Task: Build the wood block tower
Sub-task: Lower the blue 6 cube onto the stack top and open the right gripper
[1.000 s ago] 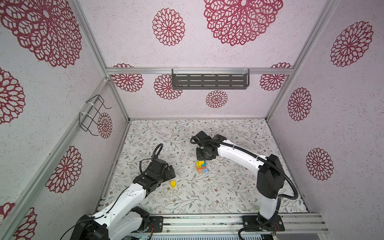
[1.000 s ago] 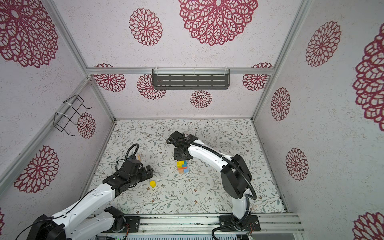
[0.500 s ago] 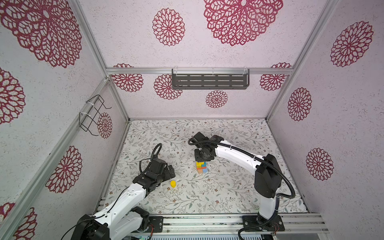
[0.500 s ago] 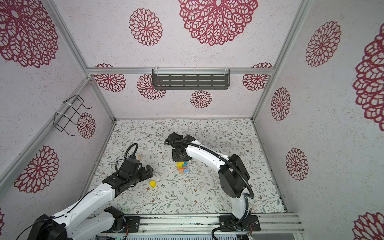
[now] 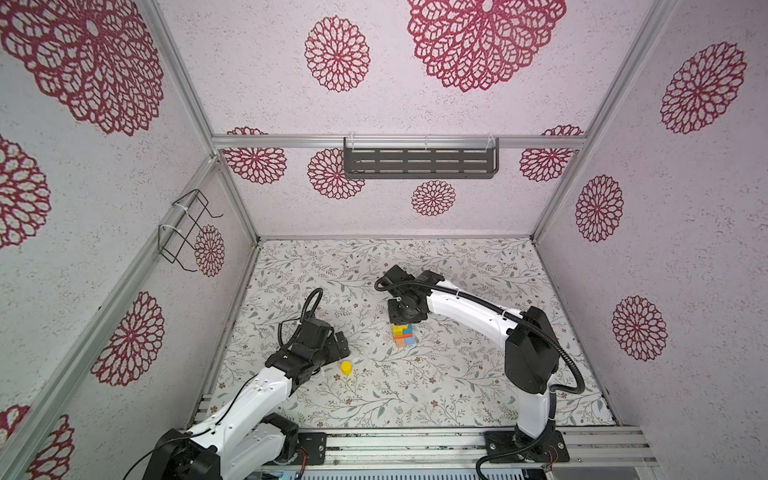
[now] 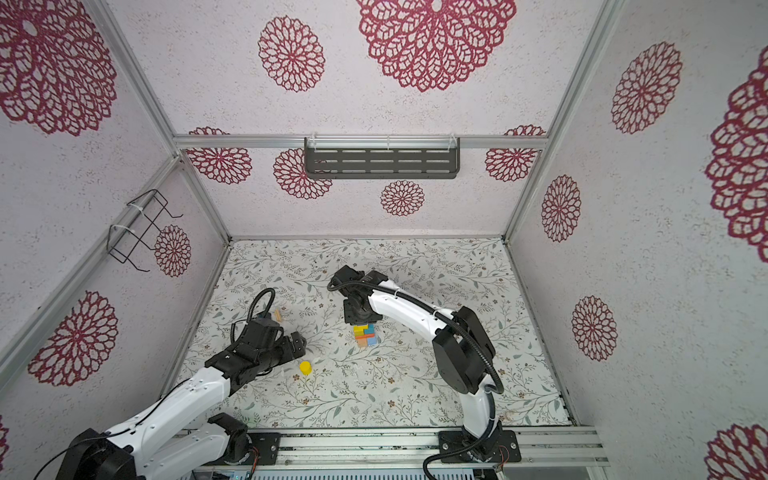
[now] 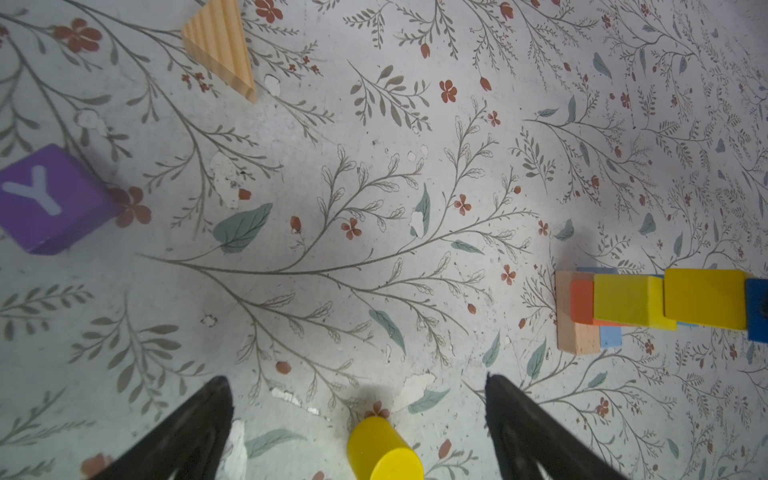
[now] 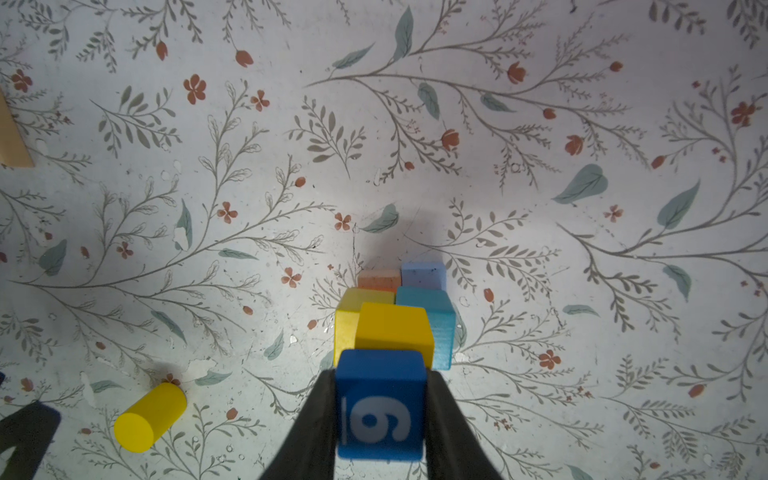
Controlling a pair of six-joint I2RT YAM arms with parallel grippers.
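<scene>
So your right gripper (image 8: 380, 376) is clamped on a blue block (image 8: 380, 399) with a white 9 on it, one finger on each side, parked right at the top of the tower (image 5: 403, 336). From these angles you can't tell if the block actually rests on the yellow top piece or sits a hair above it. The tower stands around the middle of the mat (image 5: 457, 382): tan and light blue at the bottom, orange above that, then yellow and teal.

Your left gripper (image 7: 356, 379) is low on the near-left side, fingers spread wide with nothing between them. The yellow cylinder (image 5: 345, 367) stands on its end just beside it, well apart from the tower. Also on the left part of the mat, a purple block (image 7: 50, 199) with a Y and a ridged tan wedge (image 7: 220, 45) sit loose.

The mat is a pale floral print, grey branches and little red flowers, with white chips where the print is scuffed off, some right by the cylinder. The walls (image 5: 257, 83) are pale, speckled, covered in big red rosettes. A dark slotted shelf (image 5: 419, 163) hangs on the far wall, a wire basket (image 5: 187, 228) on the left wall, and an aluminium rail (image 5: 415, 440) runs along the near edge, where both arms are bolted.
</scene>
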